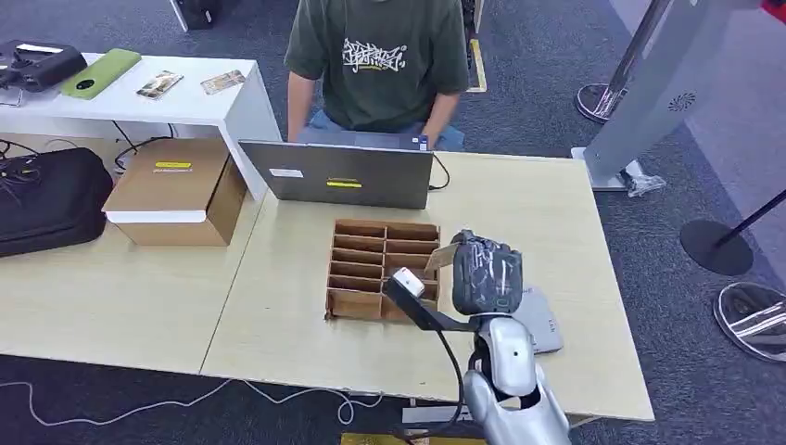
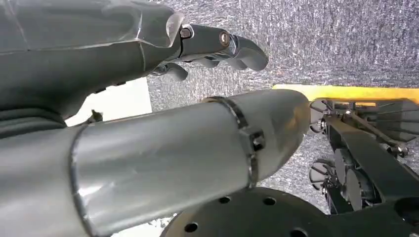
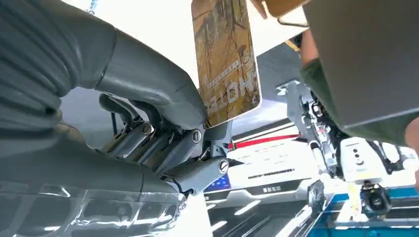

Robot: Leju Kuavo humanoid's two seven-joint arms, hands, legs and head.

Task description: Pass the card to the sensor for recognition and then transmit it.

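Right hand (image 3: 163, 143) pinches printed card (image 3: 225, 59).

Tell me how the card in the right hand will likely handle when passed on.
The card, pinched by the right hand, stands flat with no sag past the fingers, so it is probably stiff. It looks thin, so likely light. Its printed face seems glossy, and only one end is held, so it might slip or pivot.

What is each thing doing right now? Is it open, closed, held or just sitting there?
card: pinched in the right hand, raised off the table
left hand: hanging, open, holding nothing
laptop: open, back toward the robot
divided box: open-topped, flat on the table
cardboard box: closed
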